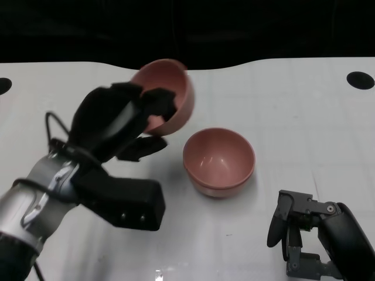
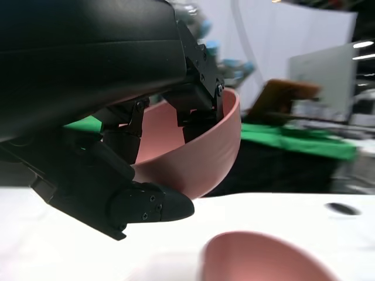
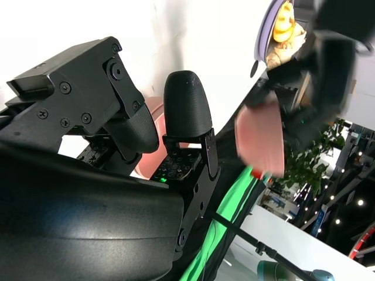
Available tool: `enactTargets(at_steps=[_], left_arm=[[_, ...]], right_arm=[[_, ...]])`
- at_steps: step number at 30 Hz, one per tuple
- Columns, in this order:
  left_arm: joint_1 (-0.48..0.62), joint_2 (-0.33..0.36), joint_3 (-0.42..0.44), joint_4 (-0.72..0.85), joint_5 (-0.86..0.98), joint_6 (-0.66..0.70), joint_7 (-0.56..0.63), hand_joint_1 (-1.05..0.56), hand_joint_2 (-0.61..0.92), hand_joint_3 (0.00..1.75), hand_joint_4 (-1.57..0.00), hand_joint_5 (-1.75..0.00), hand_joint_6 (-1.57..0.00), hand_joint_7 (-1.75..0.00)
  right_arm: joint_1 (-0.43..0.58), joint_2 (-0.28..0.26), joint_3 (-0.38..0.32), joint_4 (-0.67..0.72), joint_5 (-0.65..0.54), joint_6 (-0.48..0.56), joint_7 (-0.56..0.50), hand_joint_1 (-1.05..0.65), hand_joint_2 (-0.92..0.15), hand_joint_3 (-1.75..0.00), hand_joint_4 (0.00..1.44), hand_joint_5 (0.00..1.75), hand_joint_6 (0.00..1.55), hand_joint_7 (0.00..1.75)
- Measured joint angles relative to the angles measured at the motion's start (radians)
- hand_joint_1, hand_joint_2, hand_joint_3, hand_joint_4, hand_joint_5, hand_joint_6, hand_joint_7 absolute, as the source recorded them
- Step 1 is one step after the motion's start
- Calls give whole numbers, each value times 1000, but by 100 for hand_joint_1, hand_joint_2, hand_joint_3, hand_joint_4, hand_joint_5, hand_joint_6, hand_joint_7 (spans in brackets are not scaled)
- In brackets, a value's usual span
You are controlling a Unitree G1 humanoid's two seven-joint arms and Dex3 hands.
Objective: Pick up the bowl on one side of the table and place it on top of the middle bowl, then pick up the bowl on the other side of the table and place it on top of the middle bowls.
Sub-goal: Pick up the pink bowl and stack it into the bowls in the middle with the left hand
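A white worktop (image 1: 293, 117) carries two black round marks, one at the far right (image 1: 360, 80), one at the far left (image 1: 3, 85).

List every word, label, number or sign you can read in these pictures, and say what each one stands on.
None can be read.
The held pink bowl, the stacked bowls, the left hand, the right hand and the white table show no lettering.
Background shapes in the wrist views are too blurred to tell whether any are signs.
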Motion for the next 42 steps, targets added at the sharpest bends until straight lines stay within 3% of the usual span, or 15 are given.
enactTargets(at_steps=[3,6,11,16,20,24,25,26,27,28,29,30,33,35,42], left_arm=[[-52,-33,-38,31,-1,-30,-37,-26,69,63,-82,-168,-90,-110],[-97,-60,-77,80,13,-53,-58,-27,72,58,-81,-172,-83,-135],[-173,-81,-138,189,62,-94,-66,-29,82,38,-81,-175,-75,-153],[-197,-87,-187,259,100,-126,-67,-25,83,34,-82,-175,-75,-155],[-214,-88,-219,293,113,-144,-79,-28,85,32,-84,-175,-81,-136],[-225,-87,-233,310,135,-153,-78,-29,88,32,-84,-173,-77,-150],[-225,-87,-235,314,135,-157,-79,-28,90,32,-82,-170,-77,-143],[-225,-87,-235,318,130,-164,-87,-29,90,30,-81,-149,-78,-117],[-225,-88,-235,322,117,-169,-101,-31,91,26,-75,-117,-80,-76],[-224,-88,-235,324,108,-170,-118,-33,92,25,-68,-91,-78,-49],[-224,-87,-235,324,103,-169,-140,-35,92,25,-65,-78,-78,-34],[-223,-86,-235,317,102,-158,-165,-42,92,26,-48,-57,-65,-17],[-217,-77,-237,265,119,-100,-216,-56,92,27,-26,-38,-46,-3],[-202,-64,-238,207,152,-57,-223,-62,92,31,-19,-34,-39,-1],[-137,-28,-238,63,261,36,-170,-69,92,42,-8,-37,-34,0]], right_arm=[[2,0,-1,0,4,0,7,-8,-17,-170,96,175,85,156],[4,-1,-1,0,8,0,12,-8,-17,-170,96,175,85,156],[5,0,-3,0,9,1,16,-7,-17,-169,96,175,85,155],[5,0,-3,0,7,1,16,-7,-18,-169,96,175,85,155],[4,0,-4,0,4,1,16,-7,-18,-170,96,175,85,155],[4,0,-3,0,2,1,16,-6,-18,-170,96,175,86,155],[4,0,-3,0,2,1,16,-6,-18,-170,96,175,86,155],[4,0,-3,0,1,1,16,-6,-18,-170,97,175,86,155],[4,0,-3,0,1,1,16,-7,-18,-170,97,175,86,155],[4,0,-3,0,0,1,16,-7,-18,-170,97,175,86,155],[4,0,-3,0,-3,1,16,-7,-17,-170,97,175,86,155],[4,0,-3,0,-7,1,16,-7,-17,-170,97,175,86,155],[4,0,-2,0,-10,1,16,-7,-18,-170,97,175,86,155],[5,0,-2,0,-10,1,16,-8,-18,-170,97,175,85,155],[10,0,-3,-1,-10,2,16,-8,-18,-169,96,175,85,156]])
